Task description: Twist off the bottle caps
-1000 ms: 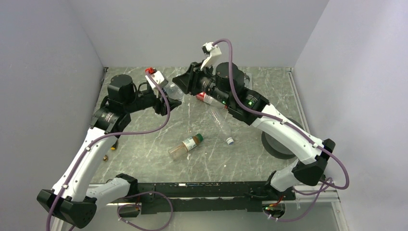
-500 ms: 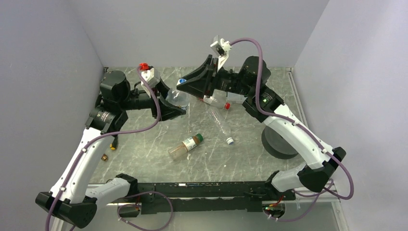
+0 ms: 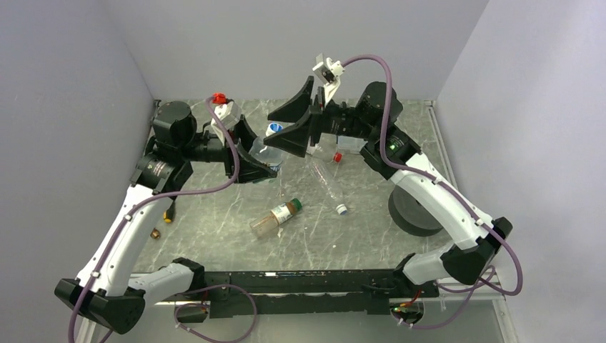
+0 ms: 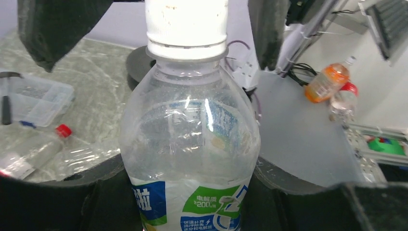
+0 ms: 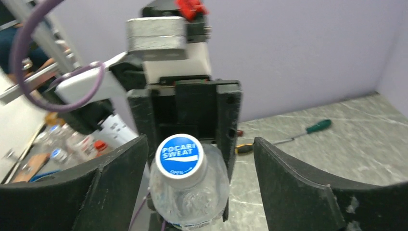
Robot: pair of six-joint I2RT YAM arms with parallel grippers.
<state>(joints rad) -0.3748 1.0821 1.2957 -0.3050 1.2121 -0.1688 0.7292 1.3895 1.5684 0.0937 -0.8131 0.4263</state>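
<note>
My left gripper (image 3: 251, 158) is shut on a clear bottle with a blue-white label (image 4: 190, 134), held above the table at the back. Its white-and-blue cap (image 5: 179, 155) is on the neck. My right gripper (image 5: 199, 144) is open, one finger on each side of the cap and clear of it. On the table lie a red-capped bottle (image 3: 323, 153), a tall slim clear bottle (image 3: 326, 182) with a white cap (image 3: 342, 209), and an amber bottle (image 3: 274, 219) with a dark green cap (image 3: 295, 205).
A grey round disc (image 3: 414, 212) sits on the table at the right under my right arm. A clear plastic box (image 4: 36, 98) lies at the back. Screwdrivers lie near the left wall (image 5: 317, 126).
My right gripper was shut on the cap and has now opened wide around it. Both arms shifted slightly over the second, the held bottle tilting more upright.
</note>
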